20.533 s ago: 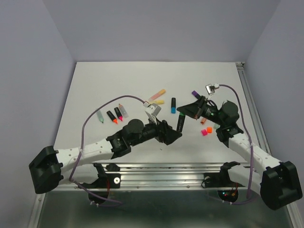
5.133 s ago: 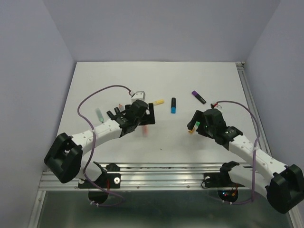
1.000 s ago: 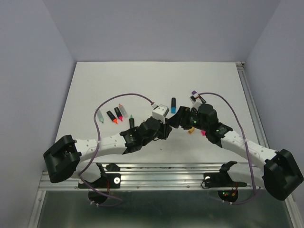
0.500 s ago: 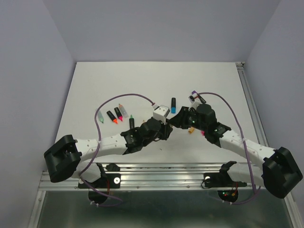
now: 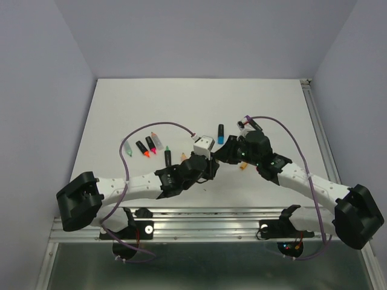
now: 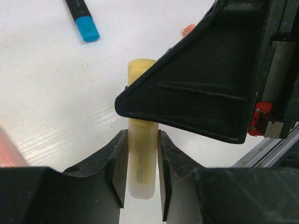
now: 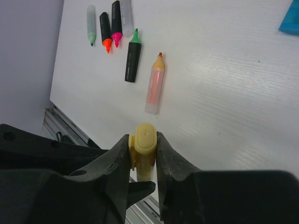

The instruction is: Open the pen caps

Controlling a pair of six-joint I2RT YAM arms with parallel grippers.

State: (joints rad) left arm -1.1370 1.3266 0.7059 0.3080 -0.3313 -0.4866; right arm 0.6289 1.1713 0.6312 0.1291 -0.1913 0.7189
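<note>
Shut right end effector (image 7: 142, 142) onto the yellow cap (image 7: 145, 134) within the last second, wide to pinched; barely any other shift in the arms. Nearest: gripping the pale yellow barrel (image 6: 141, 172) in left end effector (image 6: 141, 140), narrow, pads on both sides, marker lifted off the surface (image 5: 121, 103) between both arms, cap end toward the right one. For the pull: keep both grips firm, hold left side fixed, retreat right side only, straight along the marker axis, no bending. Watch for slip, since gripped right at the fingertips on a short cap. Just beyond, lying uncapped: pastel orange marker (image 7: 155, 86), green-tipped black marker (image 7: 132, 60), then pink-tipped marker (image 7: 116, 21) and orange-tipped marker (image 7: 105, 30) further left. Loose orange cap (image 6: 188, 29) close by the right arm. Farther out, still capped by the look of it: blue-capped marker (image 5: 221, 134), probably next. No bin, tray or other container seen; suggest leaving pulled caps loose on the surface, well apart from the barrels.
</note>
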